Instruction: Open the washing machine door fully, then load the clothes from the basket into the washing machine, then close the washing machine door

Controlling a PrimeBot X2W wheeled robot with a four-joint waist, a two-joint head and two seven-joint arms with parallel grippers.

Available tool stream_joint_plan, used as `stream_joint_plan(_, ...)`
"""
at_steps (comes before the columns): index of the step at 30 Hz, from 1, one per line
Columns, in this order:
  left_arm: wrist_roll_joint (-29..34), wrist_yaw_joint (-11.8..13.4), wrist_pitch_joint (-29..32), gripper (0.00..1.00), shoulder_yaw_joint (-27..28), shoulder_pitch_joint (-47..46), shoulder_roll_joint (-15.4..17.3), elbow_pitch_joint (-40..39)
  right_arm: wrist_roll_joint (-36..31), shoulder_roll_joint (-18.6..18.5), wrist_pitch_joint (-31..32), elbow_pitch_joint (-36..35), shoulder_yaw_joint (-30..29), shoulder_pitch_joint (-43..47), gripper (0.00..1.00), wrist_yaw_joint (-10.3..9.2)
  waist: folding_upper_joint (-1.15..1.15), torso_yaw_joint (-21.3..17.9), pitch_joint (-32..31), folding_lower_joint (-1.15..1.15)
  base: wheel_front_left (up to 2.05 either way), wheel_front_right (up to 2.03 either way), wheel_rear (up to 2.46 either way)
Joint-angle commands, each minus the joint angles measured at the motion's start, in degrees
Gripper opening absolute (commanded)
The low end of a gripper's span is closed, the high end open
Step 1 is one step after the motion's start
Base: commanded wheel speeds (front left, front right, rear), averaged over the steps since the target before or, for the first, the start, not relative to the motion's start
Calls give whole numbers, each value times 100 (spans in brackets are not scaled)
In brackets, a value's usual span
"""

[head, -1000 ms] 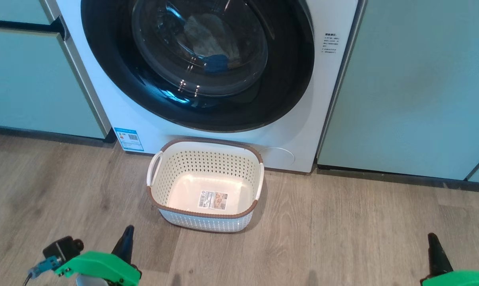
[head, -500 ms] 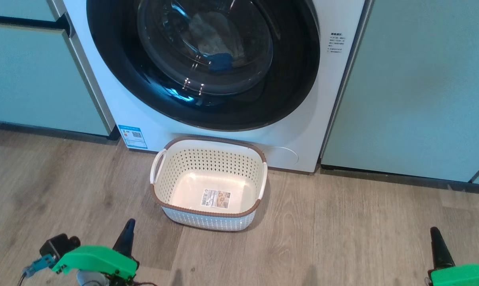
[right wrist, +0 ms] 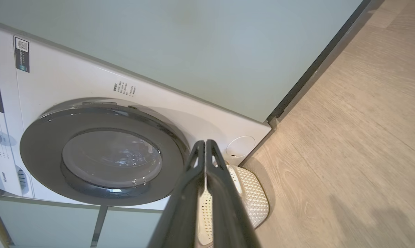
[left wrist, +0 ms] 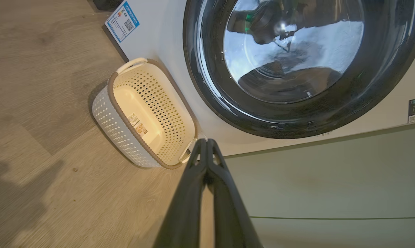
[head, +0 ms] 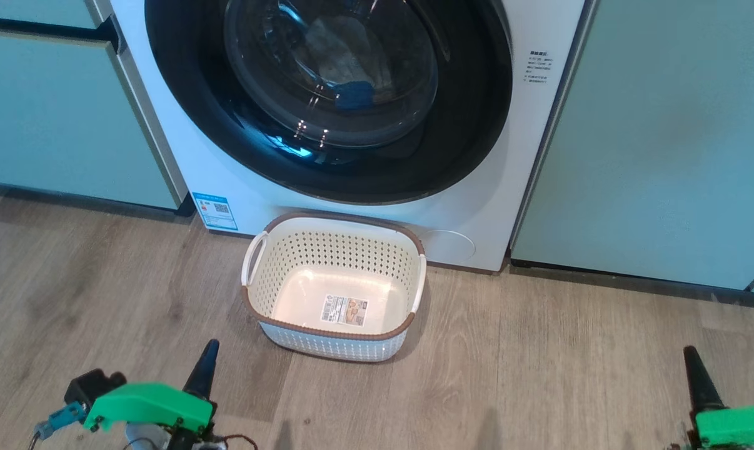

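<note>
**Door shut, clothes behind the glass**

Our left gripper (head: 209, 350) had its two fingers pressed together on nothing. Our right gripper (head: 691, 356) was the same, and both hung low over the floor (head: 539, 350). Ahead of the fingertips, between the two grippers and nearer the left one, the basket (head: 336, 333) stood on the floor with its label sticker (head: 343, 310) showing on the bottom. Just beyond it rose the washing machine (head: 183, 156), its door (head: 427, 156) closed. Behind the glass (head: 271, 75) we saw the clothes (head: 342, 50), pale with a blue patch, well apart from both pairs of fingers.
</note>
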Motion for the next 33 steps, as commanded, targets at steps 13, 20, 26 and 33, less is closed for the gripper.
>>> stream_joint_plan(13, -783, -7, 245, 0, 319, -379, -61, -353, 814, -46, 259, -329, -52, -403, 0, 0, 0, 77, 21, 0, 0, 0, 0)
stream_joint_plan(20, -1164, -7, 363, 0, 384, -399, -110, -428, 1208, -47, 378, -382, -101, -443, 0, 0, 0, 118, 33, 0, 0, 0, 0)
stream_joint_plan(26, -1492, -8, 464, 0, 440, -417, -153, -493, 1548, -47, 480, -428, -143, -478, 0, 0, 0, 153, 43, 0, 0, 0, 0)
stream_joint_plan(33, -1819, -8, 565, 0, 495, -434, -196, -558, 1885, -48, 582, -474, -186, -512, 0, 0, 0, 188, 53, 0, 0, 0, 0)
